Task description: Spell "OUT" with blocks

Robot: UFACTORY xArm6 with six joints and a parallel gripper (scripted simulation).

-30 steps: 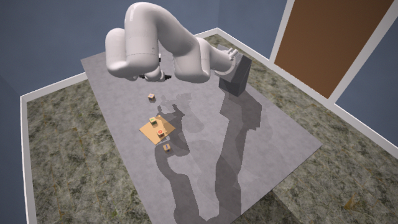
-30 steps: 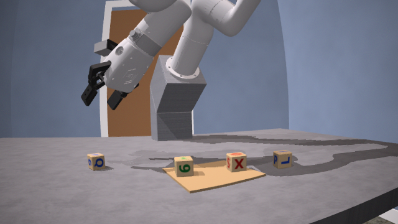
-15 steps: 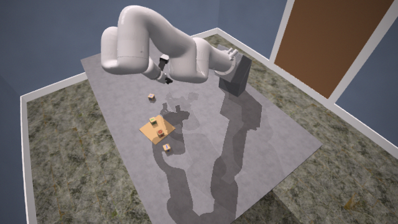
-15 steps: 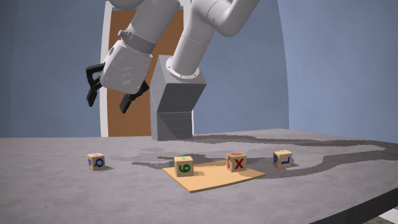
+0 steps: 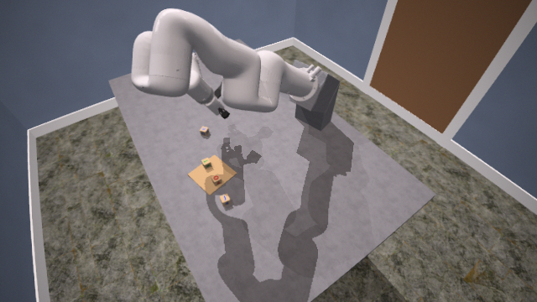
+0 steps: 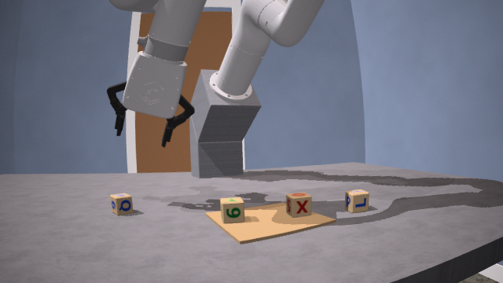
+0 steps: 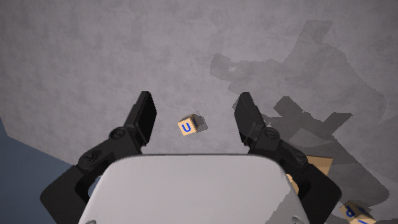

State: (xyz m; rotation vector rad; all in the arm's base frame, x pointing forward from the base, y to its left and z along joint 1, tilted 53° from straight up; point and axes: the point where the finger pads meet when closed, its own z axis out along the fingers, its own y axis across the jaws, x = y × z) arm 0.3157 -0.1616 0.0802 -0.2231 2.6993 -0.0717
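A tan mat lies on the grey table and also shows in the exterior view. Two wooden blocks stand on it: one with a green letter on top, one with a red letter on top. A block with a blue U on top lies off the mat, alone on the table. Another block with blue marks lies off the mat on the other side. My gripper is open and empty, high above the U block.
The robot's grey base pedestal stands at the table's far side. The arm's shadows fall across the table beside the mat. A white rim and a mottled floor surround the table.
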